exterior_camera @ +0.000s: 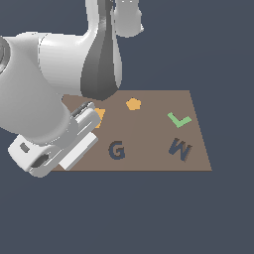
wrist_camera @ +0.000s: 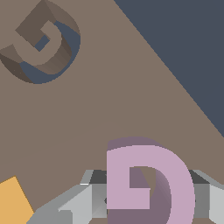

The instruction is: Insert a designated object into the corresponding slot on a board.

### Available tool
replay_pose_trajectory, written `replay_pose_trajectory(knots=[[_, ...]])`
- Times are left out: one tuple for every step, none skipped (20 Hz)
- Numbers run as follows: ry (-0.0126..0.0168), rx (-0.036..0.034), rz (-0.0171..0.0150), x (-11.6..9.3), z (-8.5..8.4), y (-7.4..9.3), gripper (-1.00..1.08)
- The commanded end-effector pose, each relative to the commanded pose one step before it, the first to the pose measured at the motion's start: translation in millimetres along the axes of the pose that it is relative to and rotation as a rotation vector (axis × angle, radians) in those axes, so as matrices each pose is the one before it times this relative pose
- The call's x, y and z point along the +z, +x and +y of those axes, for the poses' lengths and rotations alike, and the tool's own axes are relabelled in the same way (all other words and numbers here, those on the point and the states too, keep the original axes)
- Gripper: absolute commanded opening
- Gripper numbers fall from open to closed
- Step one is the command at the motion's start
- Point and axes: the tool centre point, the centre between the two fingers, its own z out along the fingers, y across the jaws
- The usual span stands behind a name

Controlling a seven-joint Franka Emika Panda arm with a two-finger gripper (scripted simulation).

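Observation:
In the wrist view the pale pink G block [wrist_camera: 177, 175] sits between my gripper's grey fingers [wrist_camera: 87, 203]. My gripper [wrist_camera: 148, 199] is shut on it and holds it above the brown board [wrist_camera: 113, 105]. The dark G-shaped slot [wrist_camera: 41, 43] lies some way off from the block on the board. In the exterior view the G slot [exterior_camera: 116, 150] is at the board's [exterior_camera: 149, 134] front middle. My gripper's hand [exterior_camera: 54, 146] hovers over the board's left edge, to the exterior view's left of the slot. The pink G is hidden there behind the hand.
On the board are a dark W-shaped recess [exterior_camera: 179, 149], a green L [exterior_camera: 178, 119], an orange pentagon [exterior_camera: 133, 103] and an orange piece [exterior_camera: 99, 116] partly hidden by the arm, which also shows in the wrist view [wrist_camera: 13, 203]. The arm [exterior_camera: 101, 59] looms over the board's back left.

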Motion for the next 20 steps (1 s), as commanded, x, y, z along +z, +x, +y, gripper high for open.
replay_pose_trajectory(knots=[[-0.00041, 0.04676, 0.00036, -0.66, -6.79, 4.28, -1.00], [-0.00005, 0.02131, 0.00000, -0.19, -3.04, 1.78, -1.00], [-0.00005, 0.02244, 0.00001, -0.20, -3.20, 1.89, -1.00], [-0.00005, 0.02355, 0.00001, -0.21, -3.36, 2.00, -1.00], [-0.00005, 0.02467, 0.00001, -0.22, -3.52, 2.11, -1.00], [-0.00005, 0.02578, 0.00001, -0.23, -3.67, 2.22, -1.00], [-0.00005, 0.02688, 0.00001, -0.24, -3.83, 2.35, -1.00], [-0.00005, 0.02799, 0.00001, -0.25, -3.99, 2.47, -1.00], [-0.00005, 0.02909, 0.00001, -0.26, -4.15, 2.59, -1.00], [-0.00005, 0.03019, 0.00001, -0.27, -4.31, 2.71, -1.00], [-0.00005, 0.03035, 0.00001, -0.27, -4.33, 2.76, -1.00], [-0.00004, 0.02937, 0.00001, -0.26, -4.19, 2.69, -1.00], [-0.00004, 0.02821, 0.00001, -0.25, -4.03, 2.61, -1.00], [-0.00004, 0.02705, 0.00001, -0.23, -3.87, 2.52, -1.00], [-0.00003, 0.02590, 0.00001, -0.22, -3.71, 2.43, -1.00], [-0.00003, 0.02477, 0.00000, -0.21, -3.54, 2.34, -1.00], [-0.00002, 0.02364, 0.00000, -0.20, -3.38, 2.26, -1.00], [-0.00002, 0.02252, 0.00000, -0.19, -3.22, 2.17, -1.00], [-0.00002, 0.02140, 0.00000, -0.18, -3.06, 2.07, -1.00], [-0.00002, 0.02027, 0.00000, -0.17, -2.91, 1.97, -1.00]])
